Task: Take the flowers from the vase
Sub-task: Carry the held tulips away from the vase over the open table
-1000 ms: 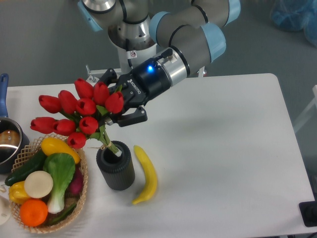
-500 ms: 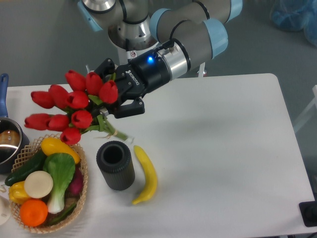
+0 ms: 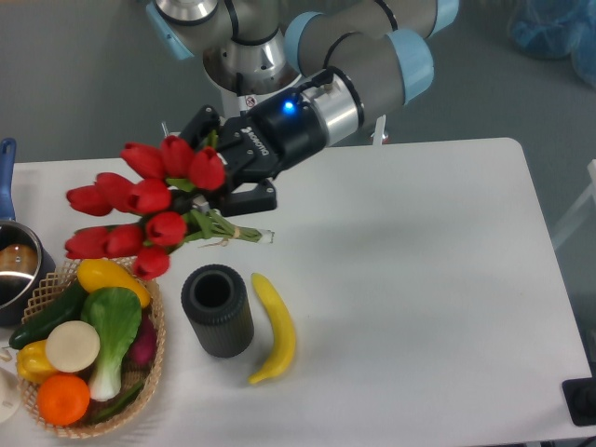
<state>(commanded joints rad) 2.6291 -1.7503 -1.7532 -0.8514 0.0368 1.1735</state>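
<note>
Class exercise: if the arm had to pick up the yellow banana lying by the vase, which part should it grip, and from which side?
Grip the banana at its thicker middle, coming from above. It lies flat and curved, so jaws across its narrow width fit best. The vase stands close on one side.

Setting: a robotics laboratory or test cell. Indicators: an industrial-type arm with grey links and light-blue joint caps is mounted at the far edge of a plain white table. The surrounding floor is bare grey. The props are staged: a wicker basket of plastic-looking vegetables at near left, with a yellow banana beside it.
</note>
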